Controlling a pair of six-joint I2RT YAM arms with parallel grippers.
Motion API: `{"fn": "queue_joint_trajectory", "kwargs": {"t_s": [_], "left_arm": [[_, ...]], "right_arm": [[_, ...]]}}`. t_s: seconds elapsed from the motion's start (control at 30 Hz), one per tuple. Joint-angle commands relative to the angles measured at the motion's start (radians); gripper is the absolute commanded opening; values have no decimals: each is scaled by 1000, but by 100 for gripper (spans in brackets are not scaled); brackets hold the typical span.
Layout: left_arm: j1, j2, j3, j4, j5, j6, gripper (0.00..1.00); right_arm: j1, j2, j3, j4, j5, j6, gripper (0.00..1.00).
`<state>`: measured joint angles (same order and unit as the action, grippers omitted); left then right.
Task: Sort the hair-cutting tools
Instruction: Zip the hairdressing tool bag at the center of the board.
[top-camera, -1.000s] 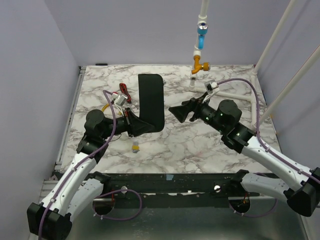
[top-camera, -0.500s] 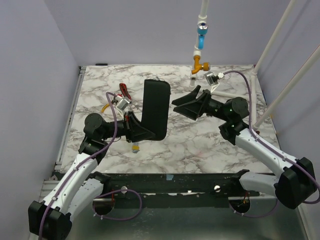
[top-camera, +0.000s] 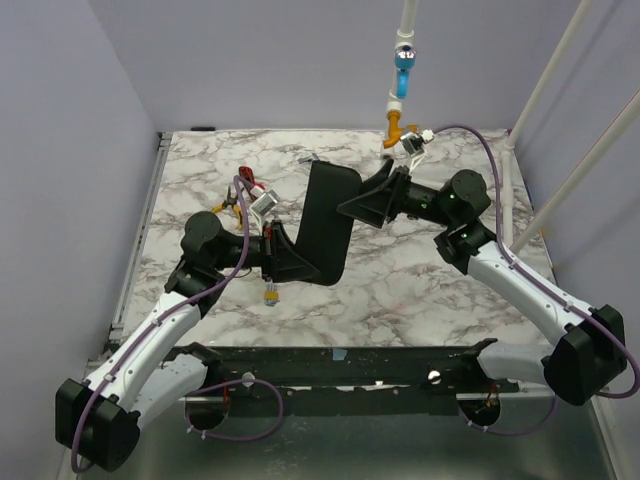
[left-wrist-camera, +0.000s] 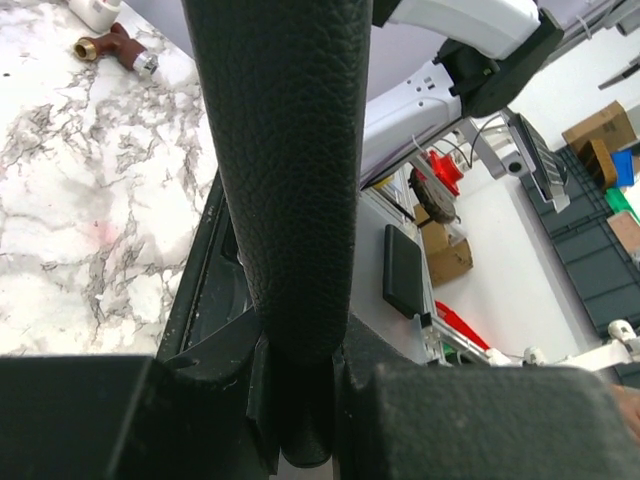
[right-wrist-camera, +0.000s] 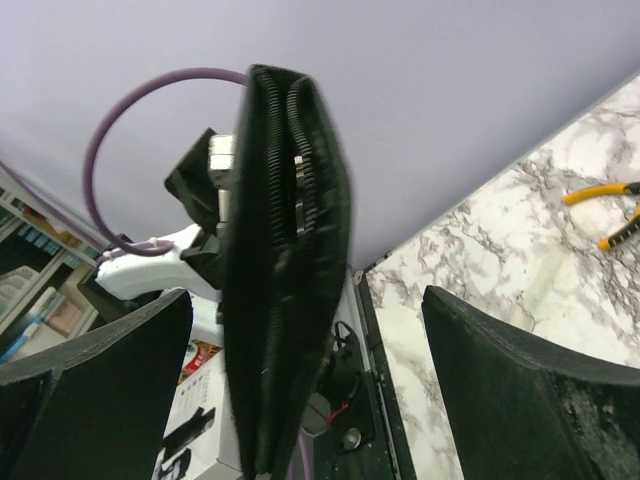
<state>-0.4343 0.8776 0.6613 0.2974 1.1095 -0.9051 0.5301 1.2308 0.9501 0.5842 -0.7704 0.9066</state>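
Note:
My left gripper (top-camera: 298, 262) is shut on the lower end of a black zip pouch (top-camera: 326, 220) and holds it upright above the marble table (top-camera: 420, 290). In the left wrist view the gripper (left-wrist-camera: 300, 395) clamps the pouch's grained edge (left-wrist-camera: 280, 150). My right gripper (top-camera: 358, 205) is open at the pouch's upper right side. In the right wrist view the gripper (right-wrist-camera: 310, 400) has the zipper edge (right-wrist-camera: 285, 280) standing between its spread fingers (right-wrist-camera: 540, 400), without contact. The black comb is not visible; a small silver tool, likely the scissors, shows just behind the pouch's top left edge.
Yellow-handled pliers (top-camera: 222, 208) and a red-handled tool (top-camera: 256, 188) lie left of the pouch; the pliers also show in the right wrist view (right-wrist-camera: 600, 200). A small yellow object (top-camera: 269, 294) lies below my left gripper. Pipes with a blue and orange valve (top-camera: 402, 70) hang at the back.
My left gripper has kept the pouch upright and carried it slightly to the right. My right gripper has moved left and back, up to the pouch's top.

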Motion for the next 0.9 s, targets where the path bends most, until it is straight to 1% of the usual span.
{"fn": "queue_joint_trajectory", "kwargs": {"t_s": [0.0,0.07,0.13,0.23,0.3,0.4,0.43,0.5,0.57,0.63,0.67,0.7,0.8,0.87], "left_arm": [[-30,7,48,11,46,56,0],[-39,10,53,3,51,66,0],[-54,19,71,-53,44,108,0],[-76,51,121,-213,6,206,0],[-90,78,143,-260,6,231,0],[-115,95,176,-345,-14,291,0],[-117,96,176,-346,-13,294,0],[-117,92,173,-343,-12,300,0],[-117,87,170,-336,-14,301,0],[-116,84,167,-328,-22,298,0],[-116,83,167,-325,-30,296,5],[-114,79,167,-322,-40,296,17],[-94,41,152,-310,-133,289,65],[-70,-22,98,-229,-207,238,90]], "right_arm": [[-1,19,54,-120,23,-67,100],[-2,18,57,-111,9,-62,99],[-1,30,66,-73,-38,-40,96],[-1,53,93,-49,-121,2,86],[-2,53,111,-76,-156,7,77],[-2,41,129,-144,-186,-8,59],[-3,33,131,-166,-190,-22,54],[-3,15,129,-215,-193,-44,39],[-4,5,120,-228,-203,-51,25],[-4,2,112,-228,-201,-45,3],[-5,3,110,-228,-198,-43,1],[-4,-2,106,-222,-181,-44,1],[-4,-30,87,-192,-87,-49,1],[-5,-45,81,-172,-1,-49,1]]}}
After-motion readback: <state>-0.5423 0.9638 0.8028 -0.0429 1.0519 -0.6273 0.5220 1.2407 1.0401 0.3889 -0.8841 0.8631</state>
